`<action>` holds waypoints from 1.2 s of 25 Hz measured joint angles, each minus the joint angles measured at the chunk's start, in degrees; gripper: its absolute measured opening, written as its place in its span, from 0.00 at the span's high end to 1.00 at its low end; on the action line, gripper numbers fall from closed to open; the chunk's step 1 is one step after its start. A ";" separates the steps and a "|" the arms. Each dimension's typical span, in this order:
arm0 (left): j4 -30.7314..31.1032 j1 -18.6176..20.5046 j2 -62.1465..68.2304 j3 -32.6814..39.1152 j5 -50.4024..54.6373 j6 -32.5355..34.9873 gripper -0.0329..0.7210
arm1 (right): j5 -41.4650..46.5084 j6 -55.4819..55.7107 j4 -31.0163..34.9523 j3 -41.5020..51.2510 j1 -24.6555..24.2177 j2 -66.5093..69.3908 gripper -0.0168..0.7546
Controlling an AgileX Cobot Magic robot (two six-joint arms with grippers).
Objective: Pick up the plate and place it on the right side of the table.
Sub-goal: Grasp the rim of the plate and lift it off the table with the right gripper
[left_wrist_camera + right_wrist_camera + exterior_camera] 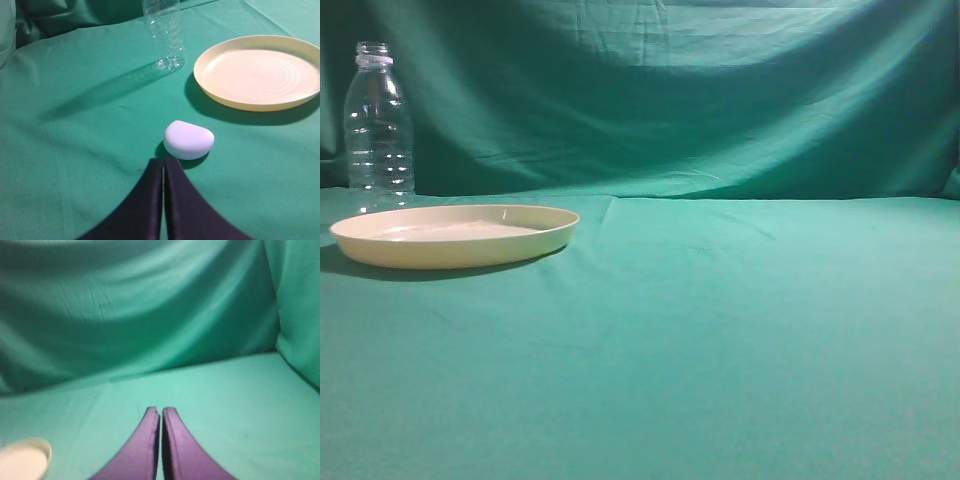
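In the exterior view, the plate [454,236] is seen lying flat on the left part of the table [720,340], with a clear bottle [378,125] standing upright just behind its left edge. The right half of the cloth-covered surface is bare, and a green backdrop [720,90] hangs behind. No arm is seen here.

In the left wrist view, the left gripper [163,165] is seen with its two dark fingers pressed together — nothing is held between them. Just beyond the fingertips a small white rounded object [188,139] rests on the cloth. The plate [259,71] lies farther off to the upper right, and the bottle [164,34] stands near its left rim, apart from it.

In the right wrist view, the right gripper [160,412] is likewise closed on nothing — its fingers meet above the cloth. Part of the plate's rim [25,459] is visible at the lower left corner.
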 joint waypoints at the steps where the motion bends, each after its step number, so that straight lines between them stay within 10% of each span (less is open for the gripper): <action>1: 0.00 0.00 0.00 0.00 0.00 0.00 0.96 | 2.43 -1.07 0.00 -2.54 0.00 3.07 0.98; 15: 0.00 0.00 0.00 0.00 0.00 0.00 0.96 | 25.61 -14.65 5.85 -21.69 1.35 34.12 0.98; 30: 0.00 0.00 0.00 0.00 0.00 0.00 0.96 | 31.13 -5.25 -2.79 -50.63 29.30 75.50 0.98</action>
